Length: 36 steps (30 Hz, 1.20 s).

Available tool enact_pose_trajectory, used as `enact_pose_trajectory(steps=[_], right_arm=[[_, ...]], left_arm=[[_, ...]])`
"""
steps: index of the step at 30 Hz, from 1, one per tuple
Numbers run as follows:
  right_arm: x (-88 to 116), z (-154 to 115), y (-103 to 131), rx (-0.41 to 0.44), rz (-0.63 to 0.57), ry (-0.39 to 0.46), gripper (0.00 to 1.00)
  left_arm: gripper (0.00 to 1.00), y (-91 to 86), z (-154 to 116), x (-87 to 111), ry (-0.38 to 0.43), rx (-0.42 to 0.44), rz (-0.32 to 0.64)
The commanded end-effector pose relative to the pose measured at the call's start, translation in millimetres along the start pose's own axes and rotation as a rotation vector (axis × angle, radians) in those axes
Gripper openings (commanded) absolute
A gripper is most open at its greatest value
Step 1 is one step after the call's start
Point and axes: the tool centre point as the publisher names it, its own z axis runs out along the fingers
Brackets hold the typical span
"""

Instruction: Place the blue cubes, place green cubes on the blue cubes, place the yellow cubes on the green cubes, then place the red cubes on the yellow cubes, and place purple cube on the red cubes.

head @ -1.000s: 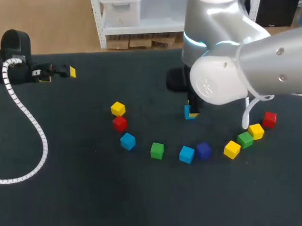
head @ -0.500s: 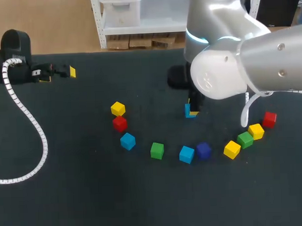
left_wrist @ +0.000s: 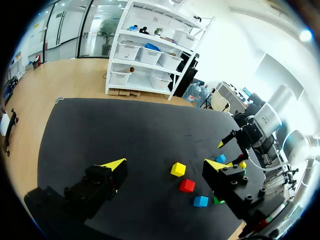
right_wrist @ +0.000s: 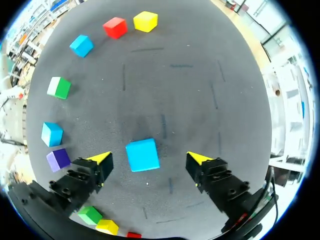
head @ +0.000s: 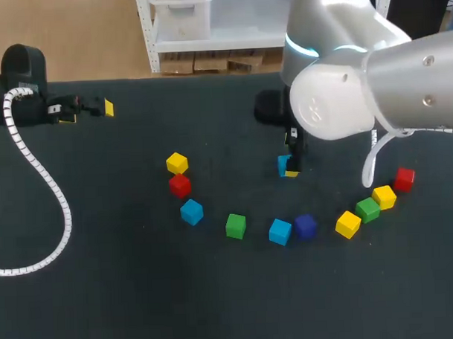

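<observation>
Straddling a smooth, sharp-edged blue cube (right_wrist: 142, 155) on the matte table (right_wrist: 190, 85), the right hand (right_wrist: 150, 159) hangs open.

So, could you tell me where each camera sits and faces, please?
Head view: fixed above and behind the robot, looking down on the table; right arm enters from the right, left arm from the left.
Left wrist view: on the left wrist, looking across the table toward the right arm; its open left gripper shows.
Right wrist view: on the right wrist, looking down at a blue cube between the fingers of the open right gripper.
Shared: head and right wrist views both show that blue cube.
</observation>
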Motion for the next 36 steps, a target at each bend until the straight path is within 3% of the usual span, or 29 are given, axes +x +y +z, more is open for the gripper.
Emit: enact_pose_trajectory(steps=[1, 8, 15, 36], right_arm=[[6, -15, 1, 0.048, 0.126, -0.003, 1.0], [15, -43, 17, 0.026, 0.265, -0.071, 1.0], [16, -54, 43, 0.021, 0.277, -0.084, 1.0], [-1, -30, 134, -0.029, 0.247, -0.082, 1.0]], left_arm=[[1.0, 1.6, 0, 1.5, -0.006, 0.008, 0.002], [1.0, 1.6, 0, 1.5, -0.006, 0.008, 0.002], [1.0, 1.6, 0, 1.5, -0.006, 0.008, 0.002], [1.0, 1.6, 0, 1.5, -0.006, 0.008, 0.002]])
